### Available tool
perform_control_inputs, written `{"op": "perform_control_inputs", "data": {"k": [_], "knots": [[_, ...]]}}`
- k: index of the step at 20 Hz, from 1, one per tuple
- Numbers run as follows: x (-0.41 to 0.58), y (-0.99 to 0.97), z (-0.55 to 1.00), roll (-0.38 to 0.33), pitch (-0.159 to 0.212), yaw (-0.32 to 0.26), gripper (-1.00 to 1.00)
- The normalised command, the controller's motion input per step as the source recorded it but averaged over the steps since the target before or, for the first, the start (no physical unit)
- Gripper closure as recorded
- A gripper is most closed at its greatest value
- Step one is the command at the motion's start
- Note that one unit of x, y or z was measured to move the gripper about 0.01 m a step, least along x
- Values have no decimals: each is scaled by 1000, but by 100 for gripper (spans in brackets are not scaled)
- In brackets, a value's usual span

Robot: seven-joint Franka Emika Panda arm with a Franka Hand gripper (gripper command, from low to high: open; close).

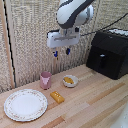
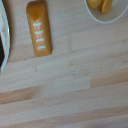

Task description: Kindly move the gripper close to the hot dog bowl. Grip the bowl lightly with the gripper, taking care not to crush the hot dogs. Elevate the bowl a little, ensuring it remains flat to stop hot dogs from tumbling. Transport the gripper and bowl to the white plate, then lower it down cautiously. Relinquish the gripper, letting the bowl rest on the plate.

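Observation:
The small white hot dog bowl sits on the wooden table with yellow-orange hot dogs inside. In the wrist view the bowl shows only partly at a frame corner, with the hot dogs in it. The white plate lies flat at the exterior view's left front; a sliver of its rim shows in the wrist view. My gripper hangs high above the table, not over the bowl, its two blue-tipped fingers apart and holding nothing.
A pink cup stands left of the bowl in the exterior view. An orange-yellow rectangular block lies between plate and bowl. A black appliance occupies the exterior view's right rear. A woven screen backs the table.

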Motion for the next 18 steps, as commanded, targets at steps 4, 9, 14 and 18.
{"op": "perform_control_inputs", "data": {"k": [4, 9, 14, 18], "knots": [[-34, -684, -60, 68, 70, -151, -100], [-119, -611, -7, 51, 103, -194, -100], [-98, -642, -72, 53, 86, -176, -100], [-21, -594, -201, 63, 30, -137, -100]]}}
